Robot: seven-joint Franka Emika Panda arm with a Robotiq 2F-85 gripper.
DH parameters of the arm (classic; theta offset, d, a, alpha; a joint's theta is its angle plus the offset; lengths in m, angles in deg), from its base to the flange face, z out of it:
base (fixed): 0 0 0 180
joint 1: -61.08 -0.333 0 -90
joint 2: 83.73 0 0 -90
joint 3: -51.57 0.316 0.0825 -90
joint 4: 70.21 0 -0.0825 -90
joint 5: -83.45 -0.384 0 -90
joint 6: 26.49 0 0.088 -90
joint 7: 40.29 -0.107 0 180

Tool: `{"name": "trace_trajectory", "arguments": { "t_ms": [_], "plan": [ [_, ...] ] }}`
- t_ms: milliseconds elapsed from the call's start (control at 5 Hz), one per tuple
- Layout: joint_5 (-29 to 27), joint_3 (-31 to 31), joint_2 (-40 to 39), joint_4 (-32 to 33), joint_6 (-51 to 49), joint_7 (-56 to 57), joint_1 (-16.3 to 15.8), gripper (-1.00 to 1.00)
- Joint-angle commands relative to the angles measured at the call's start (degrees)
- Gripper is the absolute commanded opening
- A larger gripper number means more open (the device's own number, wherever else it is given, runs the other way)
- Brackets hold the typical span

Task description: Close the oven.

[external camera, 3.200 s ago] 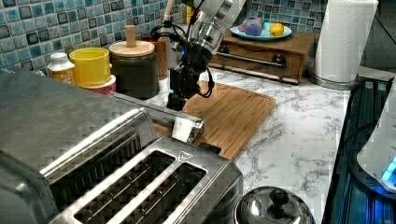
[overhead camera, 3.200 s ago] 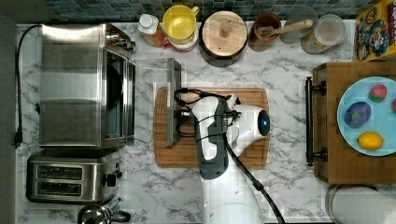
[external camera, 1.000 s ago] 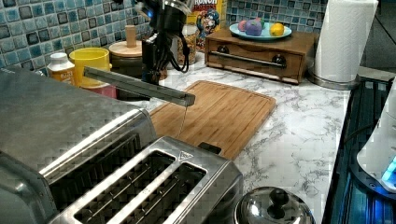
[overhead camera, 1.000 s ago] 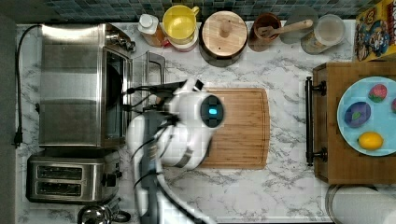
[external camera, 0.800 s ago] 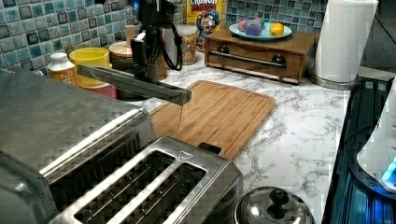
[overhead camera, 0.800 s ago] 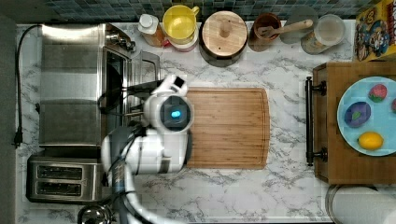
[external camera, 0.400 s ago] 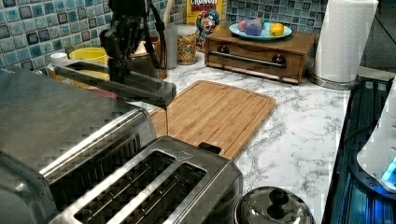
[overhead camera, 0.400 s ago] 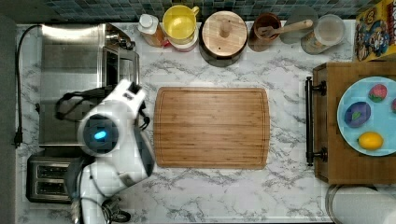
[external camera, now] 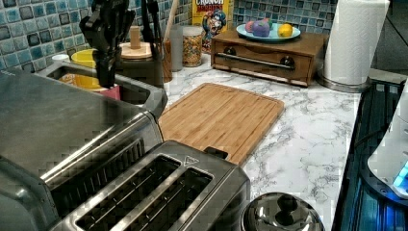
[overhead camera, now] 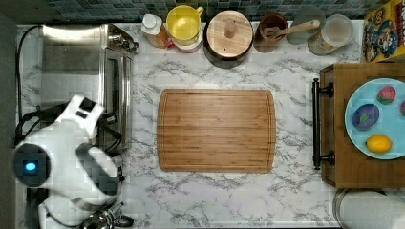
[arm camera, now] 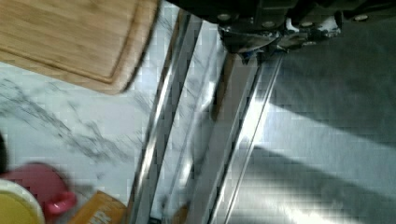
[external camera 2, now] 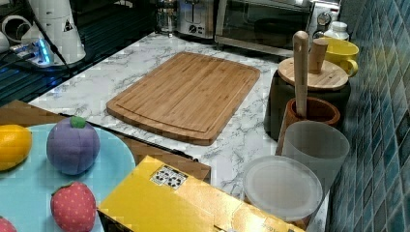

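The oven is a steel box at the top view's left, and it also stands at the back of the right view. Its glass door stands nearly upright against the front, with the bar handle along its top edge. I cannot tell whether a small gap remains. In the left view my gripper points down, right at the door's top edge. The white arm reaches over the oven's near end. The wrist view looks down on the handle and the oven top.
A two-slot toaster sits beside the oven. A wooden cutting board lies mid-counter. A yellow mug, a lidded canister and jars line the back wall. A wooden drawer box carries a plate of toy fruit.
The arm swept towards the top view's left, from over the cutting board to the oven. It swung the door up from partly open to nearly upright.
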Motion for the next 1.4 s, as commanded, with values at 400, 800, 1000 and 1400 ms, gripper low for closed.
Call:
{"name": "trace_trajectory", "arguments": {
  "t_ms": [400,800,1000,1400],
  "plan": [
    [5.38,-2.02,3.78,-9.95,-7.19,-21.17,2.31,-1.00],
    [5.38,-2.25,3.78,-9.96,-7.19,-21.17,2.09,-1.00],
    [5.40,-2.63,3.78,-9.96,-7.20,-21.17,1.69,-1.00],
    [5.39,-2.89,3.78,-9.96,-7.20,-21.18,1.42,-1.00]
  ]
}}
